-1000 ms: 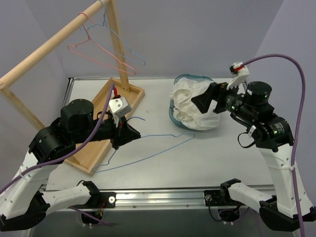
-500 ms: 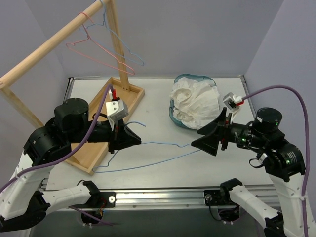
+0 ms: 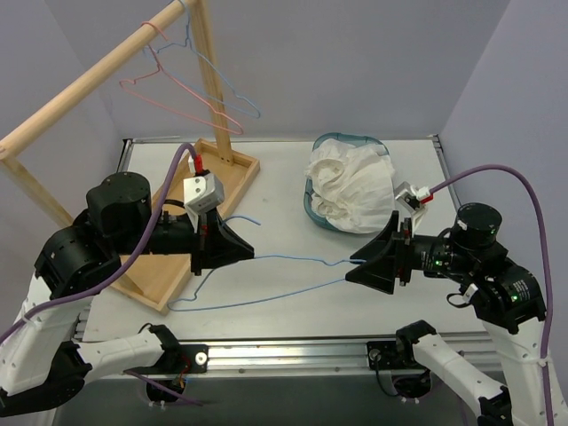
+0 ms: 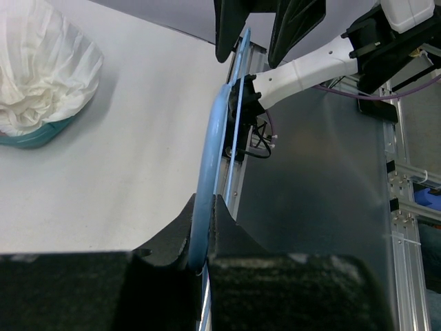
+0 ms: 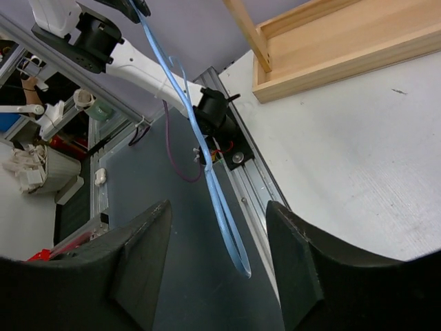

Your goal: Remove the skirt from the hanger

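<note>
Since the skirt [image 3: 351,191] already looks to be off the wire and heaped in the teal basket [image 3: 310,206] just past the right pincer [image 3: 355,268], the risk now is mostly about the bare blue hanger [image 4: 212,131]. The left pincer [image 3: 241,252] is clamped on it near the hook end, and that's the only grip it has. The right pincer is half open and closing with the hanger's far corner sitting between its fingers, not touching as far as I can tell. That wire's thin and springy, so if the right one closes off-centre or an arm swings, I'd guess it twists out of the left grip and drops onto the worktop [image 3: 275,200]. A sweep toward the basket could also snag the cloth draped over its rim.
</note>
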